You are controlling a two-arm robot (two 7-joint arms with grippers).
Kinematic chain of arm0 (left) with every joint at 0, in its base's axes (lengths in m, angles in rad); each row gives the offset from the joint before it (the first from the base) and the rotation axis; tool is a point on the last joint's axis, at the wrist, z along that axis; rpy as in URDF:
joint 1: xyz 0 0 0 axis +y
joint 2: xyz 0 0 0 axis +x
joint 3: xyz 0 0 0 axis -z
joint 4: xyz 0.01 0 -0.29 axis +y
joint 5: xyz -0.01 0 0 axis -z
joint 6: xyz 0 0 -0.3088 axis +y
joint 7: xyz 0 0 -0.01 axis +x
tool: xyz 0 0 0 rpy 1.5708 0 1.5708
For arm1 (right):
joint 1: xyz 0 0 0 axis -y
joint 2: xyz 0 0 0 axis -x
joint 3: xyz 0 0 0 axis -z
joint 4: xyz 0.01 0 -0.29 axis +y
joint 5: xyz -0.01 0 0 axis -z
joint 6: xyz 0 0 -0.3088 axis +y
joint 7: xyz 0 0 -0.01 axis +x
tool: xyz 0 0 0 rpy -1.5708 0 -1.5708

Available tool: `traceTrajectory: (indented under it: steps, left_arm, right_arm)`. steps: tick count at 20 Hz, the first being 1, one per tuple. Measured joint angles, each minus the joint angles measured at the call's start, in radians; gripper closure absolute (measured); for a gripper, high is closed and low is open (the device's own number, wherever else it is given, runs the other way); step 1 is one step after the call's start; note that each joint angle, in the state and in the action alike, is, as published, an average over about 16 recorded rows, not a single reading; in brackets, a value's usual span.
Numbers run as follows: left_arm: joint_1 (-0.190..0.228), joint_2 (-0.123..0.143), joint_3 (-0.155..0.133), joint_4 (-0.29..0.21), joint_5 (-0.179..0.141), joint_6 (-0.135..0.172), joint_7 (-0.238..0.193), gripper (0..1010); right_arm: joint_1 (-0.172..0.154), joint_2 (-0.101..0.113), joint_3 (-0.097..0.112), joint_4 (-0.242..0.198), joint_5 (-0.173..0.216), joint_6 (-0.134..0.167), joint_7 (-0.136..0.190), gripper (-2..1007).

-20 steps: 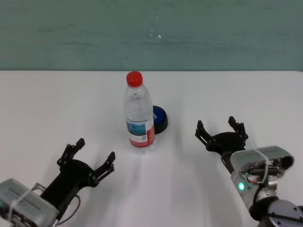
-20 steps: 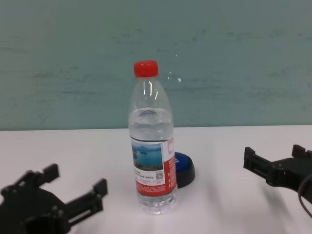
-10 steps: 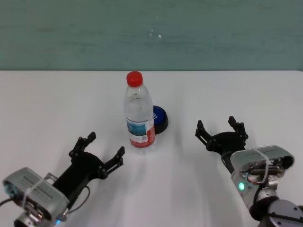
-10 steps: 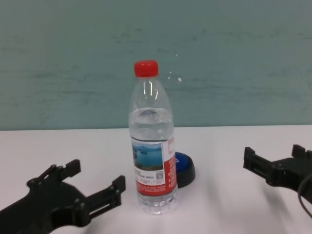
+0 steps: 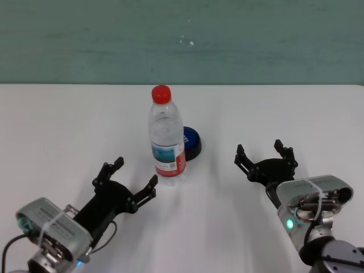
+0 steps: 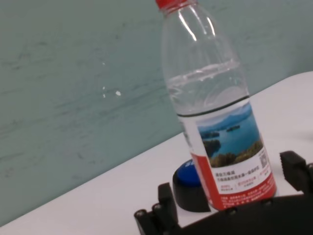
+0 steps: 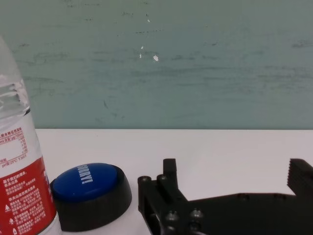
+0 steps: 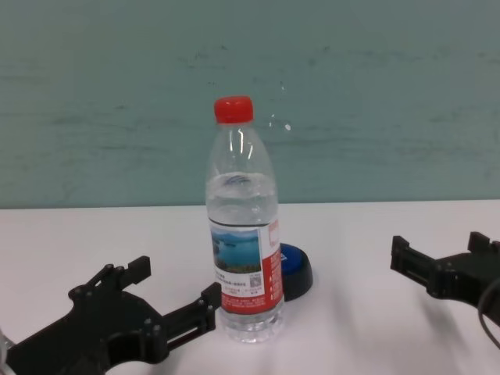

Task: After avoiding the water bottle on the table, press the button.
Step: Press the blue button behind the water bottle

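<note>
1. Centrally on the white table (image 5: 273,114) stands one water bottle (image 5: 167,136), upright, red cap on, and one blue-topped button (image 5: 191,143) sits just behind it, toward the robot's right, partly hidden by the bottle in the head and chest views.
2. Only the right wrist view shows the button's whole dome (image 7: 89,183), with white lettering on the blue top and a black base; its edge meets the bottle's red label band (image 7: 22,196) in that picture, though whether they touch cannot be told.
3. Only the left wrist view shows the bottle's lake picture large (image 6: 230,134), with the button (image 6: 188,186) peeking out from behind the bottle's lower part.
4. Two arms show. The left gripper (image 5: 128,179) lies low over the table, just beside the bottle's base on the robot's left, jaws spread wide and holding nothing; in the chest view one fingertip (image 8: 209,299) comes right up to the bottle's foot, though contact cannot be told.
5. The right gripper (image 5: 265,156) hovers near the table to the robot's right, well apart from the bottle and button, jaws also wide open and empty.
</note>
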Motion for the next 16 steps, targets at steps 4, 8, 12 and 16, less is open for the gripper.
traceTrajectory:
  steps: [4, 8, 12, 16]
  left_arm:
    - [-0.006, -0.002, 0.005, 0.008, 0.003, -0.002, 0.002, 10]
    - [-0.008, -0.002, 0.007, 0.010, 0.004, -0.004, 0.003, 10]
    - [-0.007, -0.002, 0.006, 0.009, 0.004, -0.002, 0.003, 10]
    - [0.003, 0.000, 0.001, -0.005, 0.004, 0.009, 0.008, 10]
  right_arm:
    - [0.000, 0.000, 0.000, 0.000, 0.000, 0.000, 0.000, 1]
    - [0.000, 0.000, 0.000, 0.000, 0.000, 0.000, 0.000, 1]
    - [0.000, 0.000, 0.000, 0.000, 0.000, 0.000, 0.000, 1]
    - [0.000, 0.000, 0.000, 0.000, 0.000, 0.000, 0.000, 1]
